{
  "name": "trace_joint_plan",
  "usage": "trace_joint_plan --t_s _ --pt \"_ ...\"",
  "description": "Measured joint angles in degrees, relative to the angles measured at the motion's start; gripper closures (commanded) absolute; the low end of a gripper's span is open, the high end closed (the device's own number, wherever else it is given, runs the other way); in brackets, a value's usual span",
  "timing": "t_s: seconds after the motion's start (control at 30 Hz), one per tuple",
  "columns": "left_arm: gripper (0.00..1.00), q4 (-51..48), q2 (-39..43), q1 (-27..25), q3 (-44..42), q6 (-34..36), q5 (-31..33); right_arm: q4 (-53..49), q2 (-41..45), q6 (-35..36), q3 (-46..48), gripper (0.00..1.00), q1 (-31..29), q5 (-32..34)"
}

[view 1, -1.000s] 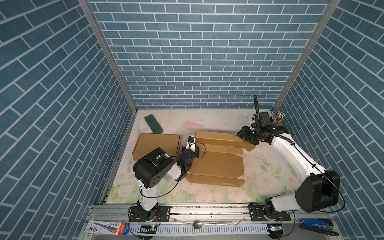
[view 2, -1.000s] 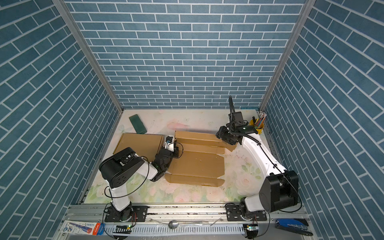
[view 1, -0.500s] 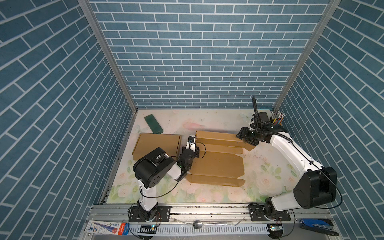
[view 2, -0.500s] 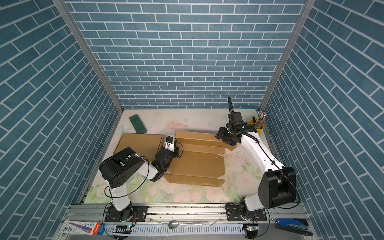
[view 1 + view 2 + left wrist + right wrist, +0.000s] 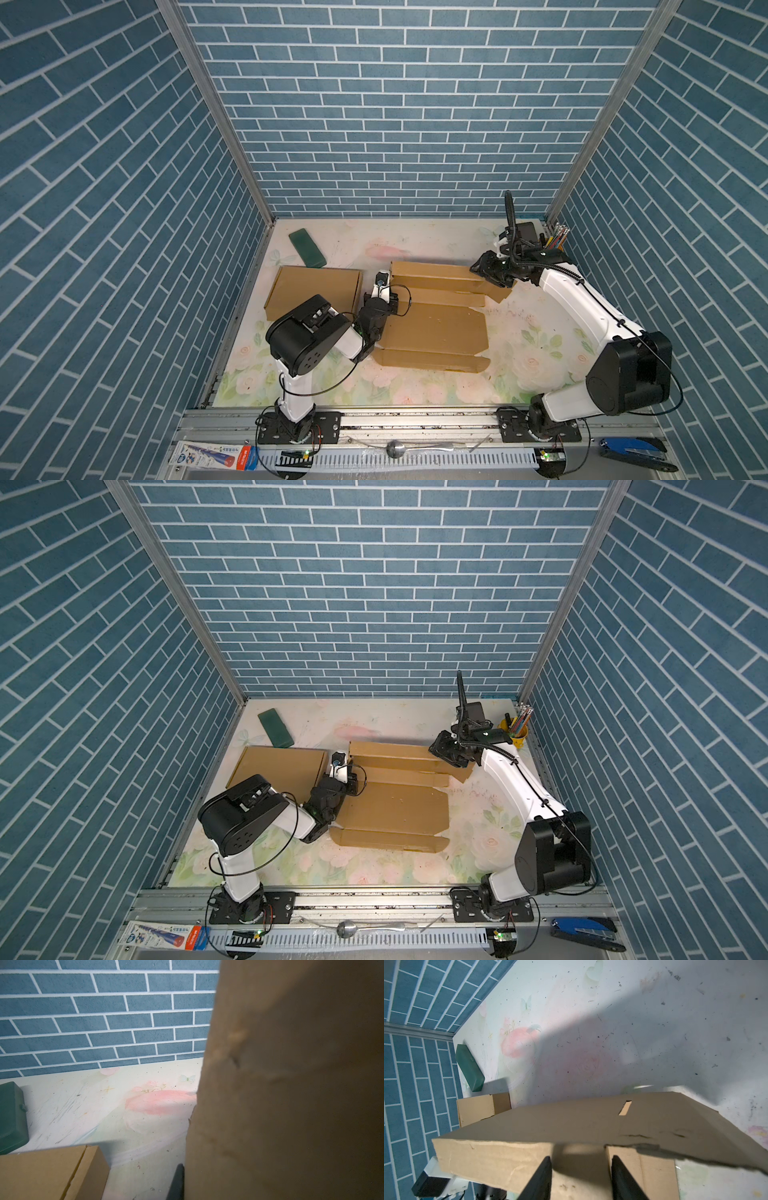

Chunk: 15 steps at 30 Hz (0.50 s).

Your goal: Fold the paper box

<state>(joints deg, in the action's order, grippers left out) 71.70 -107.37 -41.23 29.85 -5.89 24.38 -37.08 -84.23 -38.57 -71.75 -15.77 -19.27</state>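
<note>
The paper box (image 5: 434,328) is a brown cardboard blank lying open mid-table in both top views, its far panel (image 5: 432,270) raised on edge. My left gripper (image 5: 381,280) is at that panel's left end, shut on the cardboard. In the left wrist view only one dark finger (image 5: 177,1180) shows beside the cardboard (image 5: 291,1084) that fills the right half of the frame. My right gripper (image 5: 484,268) is at the panel's right end. In the right wrist view it (image 5: 581,1157) stands open over the panel's top edge, one finger (image 5: 618,1176) against the side tab (image 5: 654,1172).
A closed cardboard box (image 5: 313,293) lies left of the blank, and a dark green case (image 5: 307,248) lies behind it. A yellow pencil cup (image 5: 517,731) stands in the back right corner. A spoon (image 5: 399,449) and a blue stapler (image 5: 631,453) lie on the front rail.
The right gripper's jaws have narrowed and its arm has shifted slightly at the panel's right end. The left gripper and the blank have not moved.
</note>
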Motion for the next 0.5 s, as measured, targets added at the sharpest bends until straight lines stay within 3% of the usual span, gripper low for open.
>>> trace_joint_plan --t_s 0.27,0.4,0.5 --pt "1.00 -0.07 0.00 -0.04 0.17 0.04 0.02 2.08 5.03 1.90 2.56 0.48 6.84 -6.67" --pt "1.00 -0.33 0.00 -0.04 0.37 0.04 0.02 4.22 9.68 3.02 7.63 0.60 11.58 -8.90" --pt "1.00 -0.68 0.00 -0.04 0.72 0.07 0.02 7.19 11.93 2.93 13.16 0.77 12.98 -8.92"
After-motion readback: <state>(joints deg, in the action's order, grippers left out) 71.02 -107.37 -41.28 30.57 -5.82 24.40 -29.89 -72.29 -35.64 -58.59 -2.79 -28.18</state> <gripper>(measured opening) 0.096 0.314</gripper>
